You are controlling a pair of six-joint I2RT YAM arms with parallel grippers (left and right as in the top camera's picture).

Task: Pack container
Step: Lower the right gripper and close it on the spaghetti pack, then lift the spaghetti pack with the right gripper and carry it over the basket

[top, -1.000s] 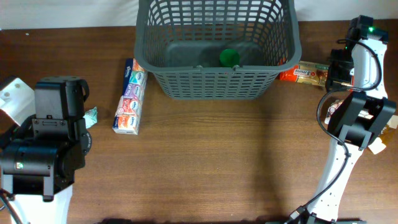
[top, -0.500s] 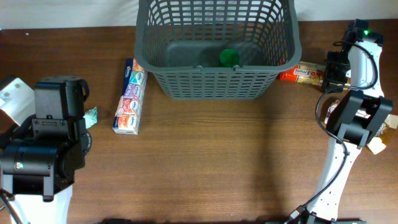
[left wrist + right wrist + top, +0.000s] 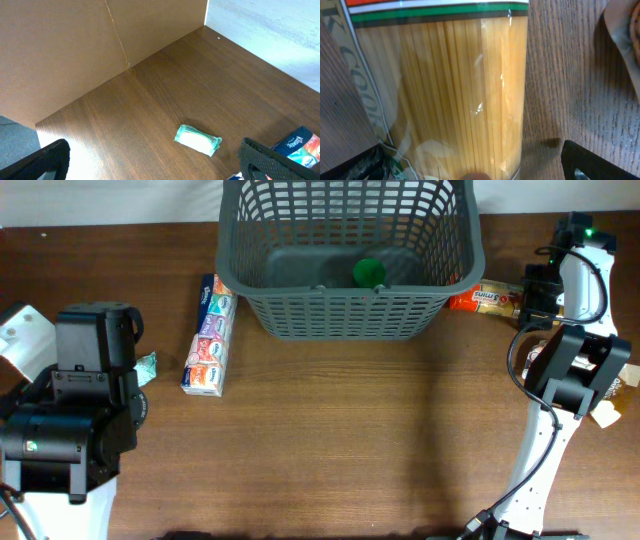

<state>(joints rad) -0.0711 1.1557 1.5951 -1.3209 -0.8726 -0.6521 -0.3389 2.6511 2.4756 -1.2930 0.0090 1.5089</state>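
While the right claw (image 3: 475, 161) straddles the clear packet of dry spaghetti (image 3: 450, 90) with jaws apart, nothing is gripped.
The spaghetti looks light, brittle and slick-wrapped, best pinched mid-length. The big dark grey slotted plastic basket (image 3: 345, 315), stiff and light, stands just beside it. The left claw (image 3: 157, 160) hangs open, empty. Since a second ago the right claw has shifted slightly.
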